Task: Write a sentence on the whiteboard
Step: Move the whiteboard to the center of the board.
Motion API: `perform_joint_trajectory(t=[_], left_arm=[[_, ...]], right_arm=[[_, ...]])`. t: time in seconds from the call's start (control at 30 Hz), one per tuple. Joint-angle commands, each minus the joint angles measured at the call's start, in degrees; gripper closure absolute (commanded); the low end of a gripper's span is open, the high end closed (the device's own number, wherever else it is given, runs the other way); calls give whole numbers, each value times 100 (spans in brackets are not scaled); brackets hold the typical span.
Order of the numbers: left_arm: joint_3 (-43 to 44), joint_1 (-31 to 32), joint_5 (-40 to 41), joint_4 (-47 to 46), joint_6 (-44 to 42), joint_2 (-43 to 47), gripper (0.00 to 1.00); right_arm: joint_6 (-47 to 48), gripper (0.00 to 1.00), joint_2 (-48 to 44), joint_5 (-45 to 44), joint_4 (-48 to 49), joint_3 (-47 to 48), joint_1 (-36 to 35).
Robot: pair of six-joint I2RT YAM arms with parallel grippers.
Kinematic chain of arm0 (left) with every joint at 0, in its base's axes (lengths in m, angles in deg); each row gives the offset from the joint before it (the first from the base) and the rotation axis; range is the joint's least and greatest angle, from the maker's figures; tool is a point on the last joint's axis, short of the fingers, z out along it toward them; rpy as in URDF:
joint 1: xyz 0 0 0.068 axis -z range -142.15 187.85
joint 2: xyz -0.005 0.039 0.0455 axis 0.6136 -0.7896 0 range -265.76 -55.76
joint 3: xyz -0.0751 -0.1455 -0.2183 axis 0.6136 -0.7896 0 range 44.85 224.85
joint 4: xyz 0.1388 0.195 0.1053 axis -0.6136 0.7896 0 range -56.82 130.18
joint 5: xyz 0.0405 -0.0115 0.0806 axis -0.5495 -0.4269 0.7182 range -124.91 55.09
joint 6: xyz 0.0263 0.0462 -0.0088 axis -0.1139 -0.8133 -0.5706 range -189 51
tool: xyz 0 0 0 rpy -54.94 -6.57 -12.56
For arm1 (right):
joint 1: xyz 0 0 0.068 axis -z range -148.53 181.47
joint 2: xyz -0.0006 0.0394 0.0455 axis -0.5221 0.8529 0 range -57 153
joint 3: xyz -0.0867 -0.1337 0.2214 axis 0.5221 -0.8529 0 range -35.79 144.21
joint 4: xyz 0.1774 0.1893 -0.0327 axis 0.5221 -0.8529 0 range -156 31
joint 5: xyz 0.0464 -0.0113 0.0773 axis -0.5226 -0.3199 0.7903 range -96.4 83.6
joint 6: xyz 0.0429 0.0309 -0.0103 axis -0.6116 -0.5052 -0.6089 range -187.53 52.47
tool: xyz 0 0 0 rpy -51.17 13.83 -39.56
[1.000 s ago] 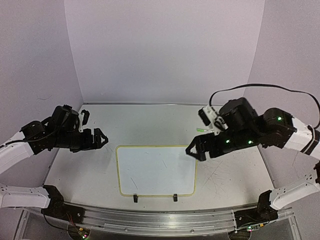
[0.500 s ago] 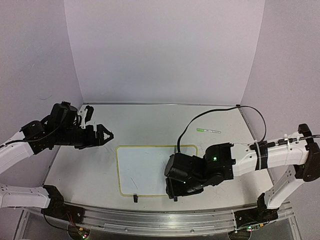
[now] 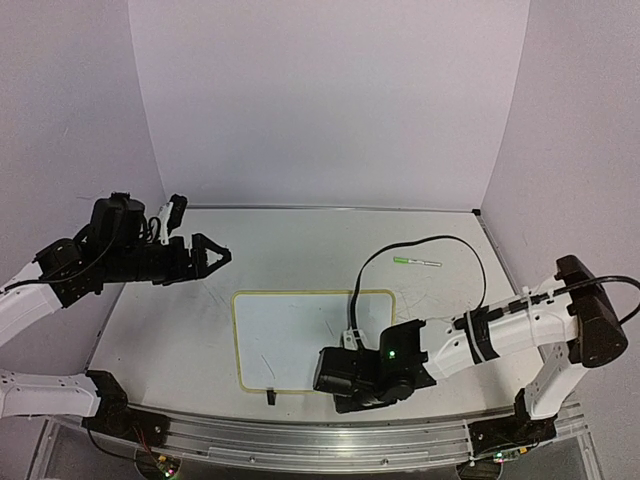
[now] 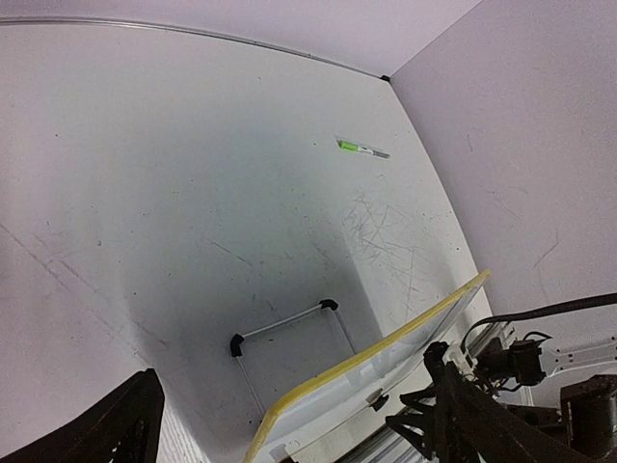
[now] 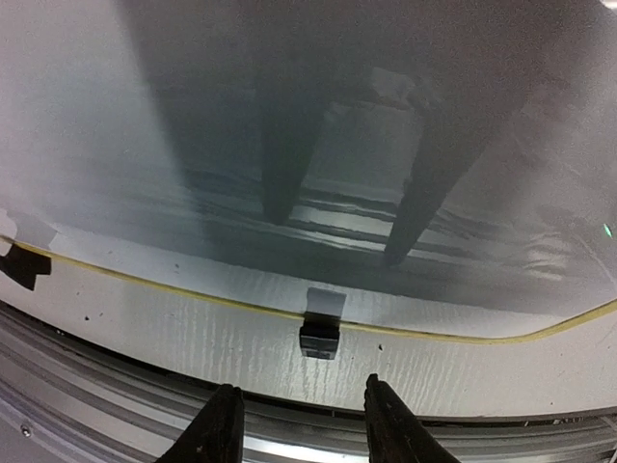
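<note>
The whiteboard (image 3: 296,338), white with a thin yellow rim, lies mid-table and shows only faint marks; the sentence is out of view. My right gripper (image 3: 340,385) hangs low over the board's near edge. In the right wrist view its fingers (image 5: 218,424) stand partly apart and bare, just short of a black clip foot (image 5: 319,340) on the rim (image 5: 174,289). The right gripper (image 5: 304,424) is open. My left gripper (image 3: 215,255) hovers open beyond the board's far left corner. From the left wrist, the board's yellow edge (image 4: 386,345) runs across the lower right of the view.
A green marker (image 3: 416,262) lies on the table at the back right, also seen from the left wrist as the marker (image 4: 363,149). The board's other clip foot (image 3: 271,398) sits at the near edge. A metal rail (image 3: 300,435) runs along the table front.
The right arm swung from the back right across the board down to its near edge, and its jaws narrowed. The left gripper drifted slightly back and right.
</note>
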Motion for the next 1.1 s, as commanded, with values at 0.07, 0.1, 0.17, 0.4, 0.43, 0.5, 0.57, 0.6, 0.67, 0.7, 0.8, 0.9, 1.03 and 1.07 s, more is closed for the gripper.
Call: perform_joint_trajectory(t=[0.07, 0.1, 0.17, 0.4, 0.43, 0.5, 0.57, 0.6, 0.67, 0.7, 0.8, 0.9, 1.03, 1.07], left_arm=[[42, 11, -281, -403, -38, 55, 2], [42, 11, -294, -425, -23, 25, 2], [25, 11, -346, -479, -2, -33, 2], [-19, 11, -489, -740, 68, -301, 4], [-45, 11, -524, -807, 94, -327, 4], [-105, 11, -562, -920, 140, -361, 5], [-147, 11, -572, -1004, 158, -387, 5], [-158, 11, -566, -1017, 165, -390, 5], [-187, 12, -542, -1052, 172, -386, 6], [-199, 11, -518, -1061, 179, -372, 6], [-247, 11, -422, -1080, 192, -317, 7], [-280, 12, -349, -1086, 206, -226, 7], [-312, 11, -227, -1087, 239, -124, 7], [-321, 11, -198, -1090, 252, -105, 7]], right_arm=[[-74, 57, 271, -402, 409, -285, -72], [-69, 57, 281, -412, 473, -340, -77], [-68, 58, 342, -472, 590, -398, -76], [69, 68, 459, -842, 617, -287, -79], [63, 69, 450, -887, 620, -296, -80], [45, 71, 456, -995, 626, -323, -80], [51, 73, 504, -1077, 625, -311, -80], [72, 73, 555, -1087, 618, -281, -80], [116, 78, 630, -1095, 602, -208, -79], [138, 81, 655, -1107, 593, -182, -79], [136, 83, 702, -1142, 575, -169, -80], [128, 86, 719, -1211, 550, -158, -80], [82, 93, 749, -1313, 473, -131, -72], [75, 96, 769, -1321, 451, -115, -71]])
